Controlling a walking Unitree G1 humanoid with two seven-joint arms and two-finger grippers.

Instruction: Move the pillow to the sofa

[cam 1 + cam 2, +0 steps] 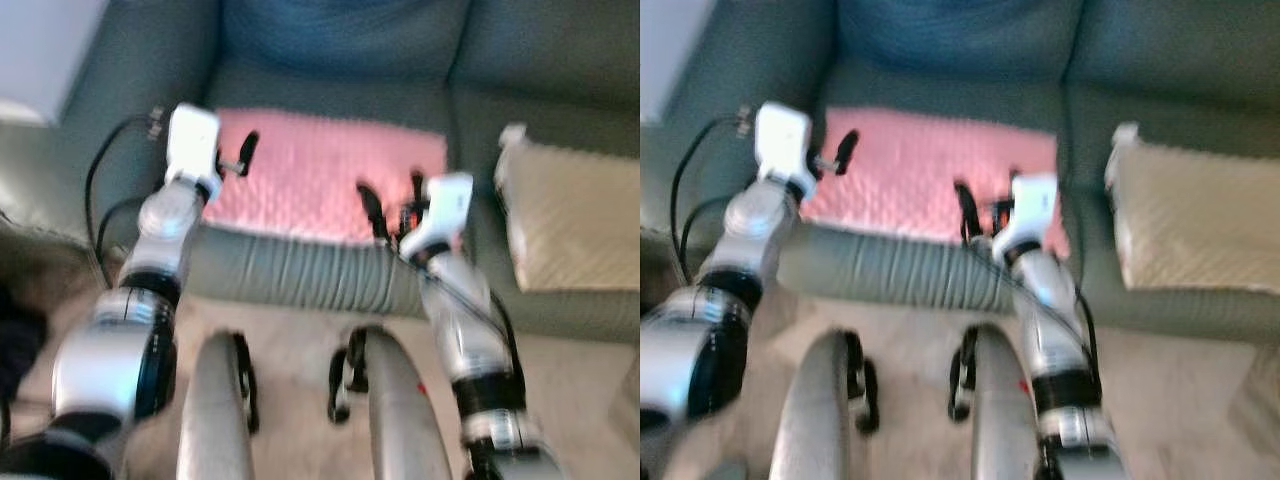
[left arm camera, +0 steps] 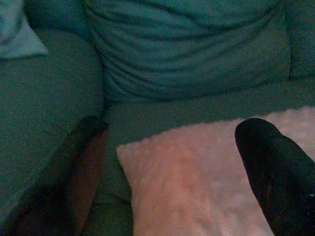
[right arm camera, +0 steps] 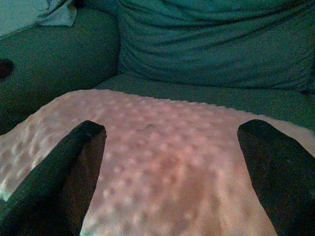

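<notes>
A pink bumpy pillow (image 1: 320, 175) lies flat on the seat of the dark green sofa (image 1: 300, 60). My left gripper (image 1: 240, 155) hovers at the pillow's left edge, open, with nothing between its fingers (image 2: 275, 172). My right gripper (image 1: 390, 205) is over the pillow's front right part, also open and apart from the fabric. In the right wrist view the pillow (image 3: 167, 162) spreads out between the two black fingers (image 3: 64, 182). The head views are blurred.
A beige cushion (image 1: 570, 215) rests on the sofa seat to the right of the pink pillow. The sofa's left armrest (image 1: 130, 90) stands beside my left arm. My legs (image 1: 215, 410) are on the beige carpet (image 1: 300, 340) just before the sofa's front edge.
</notes>
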